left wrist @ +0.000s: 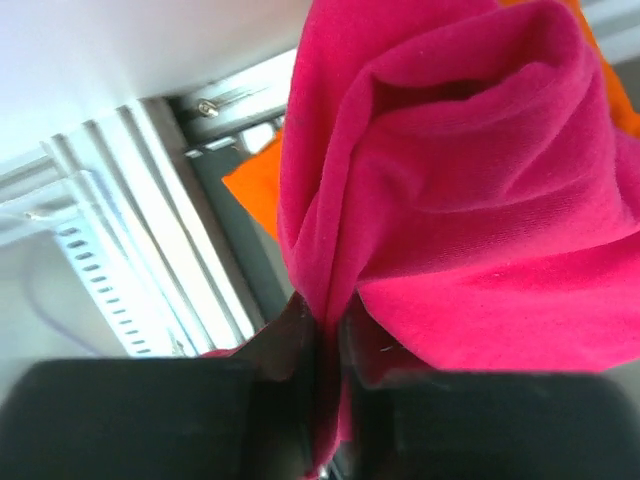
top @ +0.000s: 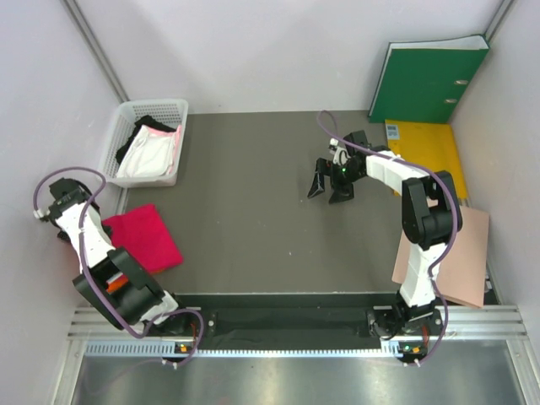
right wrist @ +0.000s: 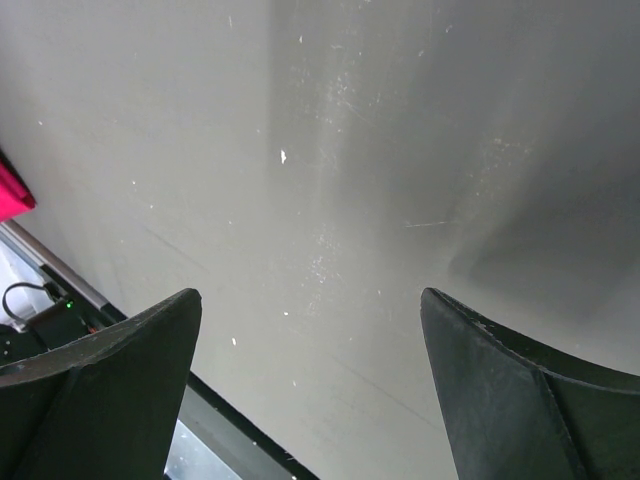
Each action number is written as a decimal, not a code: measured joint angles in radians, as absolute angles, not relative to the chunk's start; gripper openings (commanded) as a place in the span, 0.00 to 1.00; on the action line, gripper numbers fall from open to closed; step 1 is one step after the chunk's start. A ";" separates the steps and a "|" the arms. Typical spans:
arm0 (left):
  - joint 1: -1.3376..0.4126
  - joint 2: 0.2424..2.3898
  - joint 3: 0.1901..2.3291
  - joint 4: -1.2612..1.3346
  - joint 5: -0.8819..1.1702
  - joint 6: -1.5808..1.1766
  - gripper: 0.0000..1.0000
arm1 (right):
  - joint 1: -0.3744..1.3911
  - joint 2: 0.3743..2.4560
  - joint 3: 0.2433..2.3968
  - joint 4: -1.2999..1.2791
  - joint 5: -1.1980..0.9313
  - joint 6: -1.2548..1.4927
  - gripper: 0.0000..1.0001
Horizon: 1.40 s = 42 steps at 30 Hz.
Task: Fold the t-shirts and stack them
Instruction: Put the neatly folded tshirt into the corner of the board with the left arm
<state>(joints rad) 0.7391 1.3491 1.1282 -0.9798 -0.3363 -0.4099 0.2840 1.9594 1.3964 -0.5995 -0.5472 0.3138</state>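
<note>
Tightly pressed together, the two black fingers of the left gripper [left wrist: 325,335] pinch a fold of the bright magenta-red cloth t-shirt [left wrist: 460,200], whose bunched fabric rises in soft ridges from the pinch and fills most of the left wrist view. Peeking out from under it is the edge of an orange cloth t-shirt [left wrist: 255,190], and to the left of that runs the ribbed aluminium rail [left wrist: 150,250]. From above, the magenta-red shirt lies as a rough rectangle at the near left of the dark grey table [top: 253,211], right beside the left arm; the arm hides its own gripper in that view. The right gripper [top: 330,191] hangs over the far middle of the table with its jaws spread wide and nothing between them; its wrist view shows only bare, scuffed table surface under the fingers and a sliver of magenta at the left edge. At the far left corner stands a white plastic slatted basket [top: 156,105], holding a whitish-pink garment [top: 152,156] with a black garment [top: 143,126] beside and partly under it. At the far right a green binder [top: 426,80] leans upright against the wall, a yellow folder [top: 422,143] lies flat just in front of it, and a flat tan paper sheet [top: 464,253] lies nearer along the right edge, partly behind the right arm.
</note>
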 measured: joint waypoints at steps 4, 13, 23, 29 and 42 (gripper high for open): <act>0.744 1.364 1.140 -0.984 -0.412 -0.434 0.99 | 0.284 1.960 1.396 -0.599 -0.547 0.313 0.91; 0.750 1.290 1.115 -0.839 -0.085 -0.428 0.99 | 0.287 1.973 1.396 -0.600 -0.548 0.309 0.90; 0.749 1.259 0.948 -0.838 -0.067 -0.450 0.00 | 0.293 1.976 1.397 -0.603 -0.548 0.307 0.91; 0.749 1.275 0.952 -0.859 -0.201 -0.501 0.00 | 0.294 1.977 1.397 -0.603 -0.548 0.307 0.91; 0.677 1.740 1.104 -0.911 -0.262 -0.459 0.00 | 0.294 1.986 1.397 -0.608 -0.568 0.307 0.91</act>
